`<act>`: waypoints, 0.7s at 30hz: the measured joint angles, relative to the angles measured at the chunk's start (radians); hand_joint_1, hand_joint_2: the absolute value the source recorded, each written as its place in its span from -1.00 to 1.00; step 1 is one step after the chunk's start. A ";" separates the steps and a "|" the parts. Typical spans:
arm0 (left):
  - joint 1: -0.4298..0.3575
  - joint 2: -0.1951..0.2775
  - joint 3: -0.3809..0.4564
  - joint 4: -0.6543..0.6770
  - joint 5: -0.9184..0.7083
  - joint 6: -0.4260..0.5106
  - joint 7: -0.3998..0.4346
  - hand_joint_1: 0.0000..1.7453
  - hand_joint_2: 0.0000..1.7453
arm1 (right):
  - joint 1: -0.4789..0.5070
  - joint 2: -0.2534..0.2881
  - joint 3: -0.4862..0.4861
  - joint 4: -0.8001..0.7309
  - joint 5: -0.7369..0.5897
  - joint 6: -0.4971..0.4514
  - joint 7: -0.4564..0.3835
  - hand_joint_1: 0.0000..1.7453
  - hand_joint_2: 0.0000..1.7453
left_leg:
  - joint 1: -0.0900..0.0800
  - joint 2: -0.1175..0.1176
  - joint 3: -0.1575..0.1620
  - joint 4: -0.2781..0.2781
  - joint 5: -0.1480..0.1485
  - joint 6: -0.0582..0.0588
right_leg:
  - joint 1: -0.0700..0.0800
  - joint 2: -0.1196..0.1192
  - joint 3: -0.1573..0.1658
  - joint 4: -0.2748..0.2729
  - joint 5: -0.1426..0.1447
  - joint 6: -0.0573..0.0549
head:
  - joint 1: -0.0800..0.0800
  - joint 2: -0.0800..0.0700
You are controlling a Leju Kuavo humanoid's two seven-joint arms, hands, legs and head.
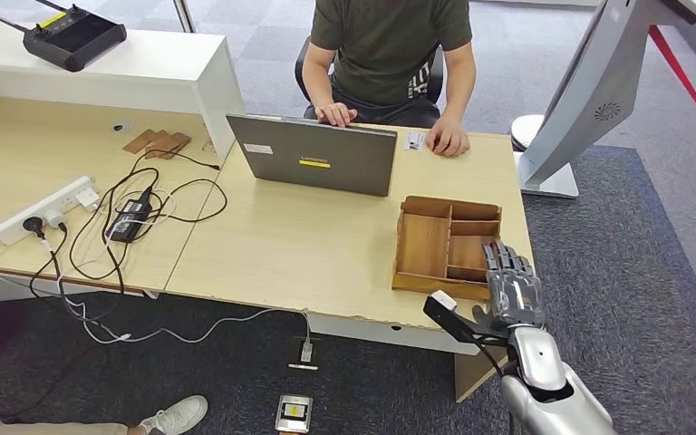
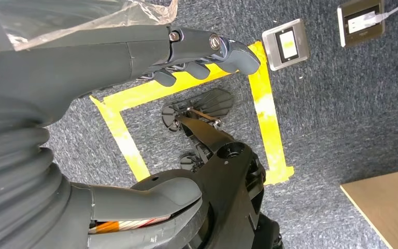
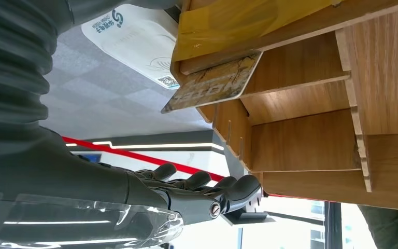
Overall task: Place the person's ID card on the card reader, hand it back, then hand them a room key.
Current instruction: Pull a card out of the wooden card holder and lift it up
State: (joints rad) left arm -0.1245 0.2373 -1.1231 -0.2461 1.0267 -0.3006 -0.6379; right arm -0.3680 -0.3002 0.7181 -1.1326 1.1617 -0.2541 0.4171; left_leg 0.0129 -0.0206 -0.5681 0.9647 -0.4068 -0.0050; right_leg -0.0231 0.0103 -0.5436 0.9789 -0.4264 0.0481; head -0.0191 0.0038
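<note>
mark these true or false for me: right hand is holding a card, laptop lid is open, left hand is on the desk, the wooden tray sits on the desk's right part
1. The right hand holds a card. False: it holds nothing, fingers apart by the wooden tray.
2. The laptop is open. True.
3. The left hand rests on the desk. False: it hangs above the carpet.
4. The wooden tray sits on the desk's right part. True.

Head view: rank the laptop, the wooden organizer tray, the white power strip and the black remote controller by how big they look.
1. laptop
2. wooden organizer tray
3. black remote controller
4. white power strip
</note>
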 joint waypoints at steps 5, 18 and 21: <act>-0.002 0.000 0.000 0.000 -0.006 0.000 0.002 -1.00 1.00 | -0.005 0.000 0.002 0.000 -0.004 0.000 -0.001 -1.00 1.00 | 0.000 0.000 0.000 0.000 0.000 0.000 | 0.000 0.000 0.000 0.000 0.000 0.000 | 0.000 0.000; -0.011 0.000 -0.002 0.000 -0.007 -0.003 0.010 -1.00 1.00 | -0.005 -0.003 0.003 0.000 -0.020 0.016 0.000 0.95 1.00 | 0.000 0.000 0.000 0.000 0.000 0.000 | 0.000 0.000 0.000 0.000 0.000 0.000 | 0.000 0.000; -0.012 0.000 -0.002 0.000 -0.008 -0.003 0.011 -1.00 1.00 | -0.005 -0.005 0.003 0.000 -0.027 0.023 0.000 0.99 1.00 | 0.000 0.000 0.000 0.000 0.000 0.000 | 0.000 0.000 0.000 0.000 0.000 0.000 | 0.000 0.000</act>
State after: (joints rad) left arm -0.1366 0.2373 -1.1255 -0.2461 1.0190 -0.3037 -0.6268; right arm -0.3727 -0.3053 0.7210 -1.1328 1.1351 -0.2309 0.4169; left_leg 0.0129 -0.0205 -0.5680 0.9647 -0.4068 -0.0050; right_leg -0.0231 0.0103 -0.5437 0.9788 -0.4264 0.0481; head -0.0191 0.0038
